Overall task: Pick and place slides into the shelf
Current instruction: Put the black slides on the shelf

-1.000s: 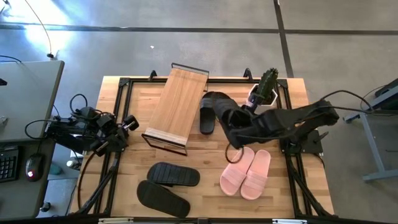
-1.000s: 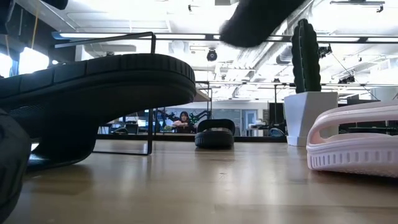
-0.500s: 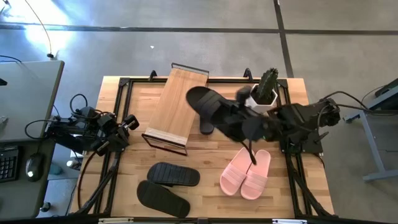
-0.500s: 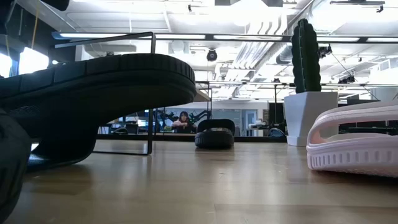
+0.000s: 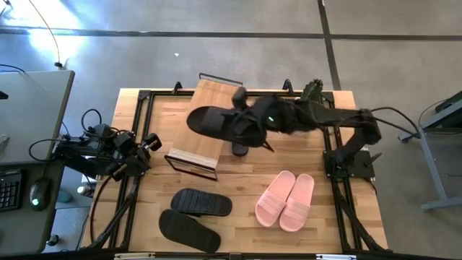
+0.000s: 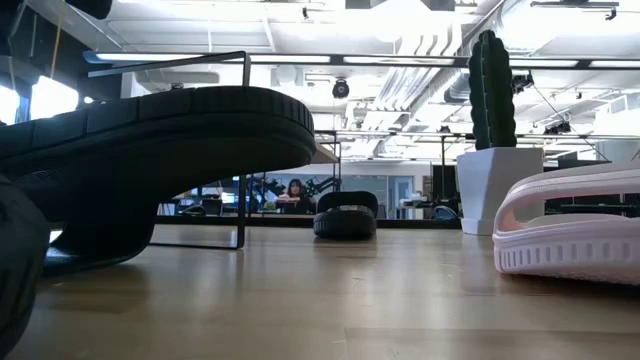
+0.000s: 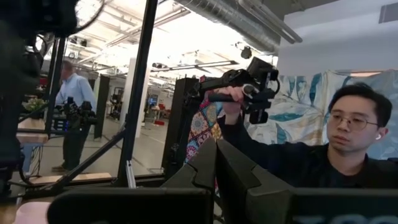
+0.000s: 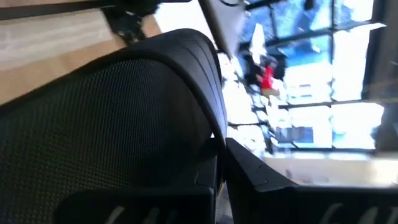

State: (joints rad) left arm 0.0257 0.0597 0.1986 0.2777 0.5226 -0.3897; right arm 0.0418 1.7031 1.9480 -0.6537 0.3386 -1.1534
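While no slide yet rests on the shelf (image 5: 206,119), the high view shows the right gripper (image 5: 249,121) clamped on a black slide (image 5: 216,123) held over its boards; its mate (image 5: 240,148) lies just beside the rack, a dark pair (image 5: 193,215) and the pink pair (image 5: 286,200) wait nearer the front edge; the left gripper (image 5: 149,142) is parked shut at the table's left edge. In the low view, five slides look unplaced. The right wrist view shows fingers (image 8: 249,171) pinching the sole's edge.
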